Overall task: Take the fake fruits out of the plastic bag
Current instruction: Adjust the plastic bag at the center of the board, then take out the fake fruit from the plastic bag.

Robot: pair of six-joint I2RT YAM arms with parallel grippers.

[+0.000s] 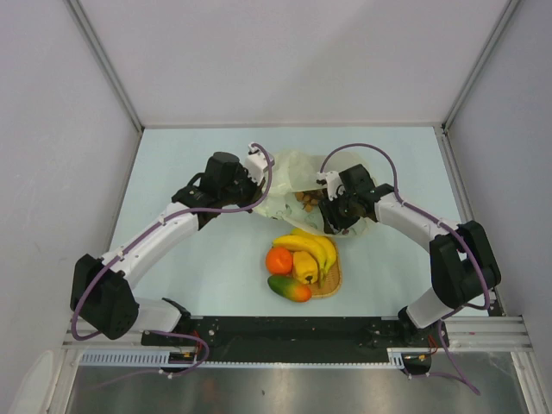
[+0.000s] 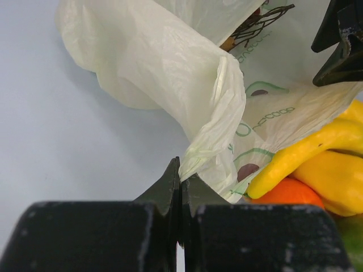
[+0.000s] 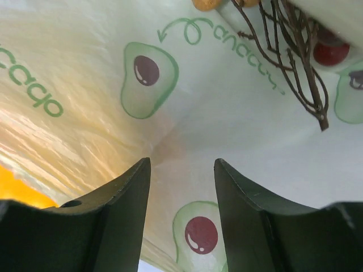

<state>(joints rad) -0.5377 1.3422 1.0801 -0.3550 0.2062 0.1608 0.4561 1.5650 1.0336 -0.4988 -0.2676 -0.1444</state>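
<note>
The pale yellow-green plastic bag (image 1: 297,177) lies crumpled at mid-table. My left gripper (image 1: 260,188) is shut on a fold of the bag's edge (image 2: 195,156) at the bag's left side. My right gripper (image 1: 335,214) is open and empty, its jaws just over the avocado-printed bag film (image 3: 227,113). A small brown nut-like cluster (image 1: 304,200) shows in the bag's mouth, and a dark twig-like stem (image 3: 283,45) lies on the film. The banana bunch (image 1: 312,246), orange (image 1: 279,260), yellow pepper-like fruit (image 1: 304,266) and red-green mango (image 1: 289,289) lie outside the bag. The dark red grapes are partly in view beside the stem.
The woven orange mat (image 1: 332,280) lies under the fruits, near the table's front edge. The black rail of the arm bases (image 1: 285,332) runs along that edge. Grey walls close in the back and both sides.
</note>
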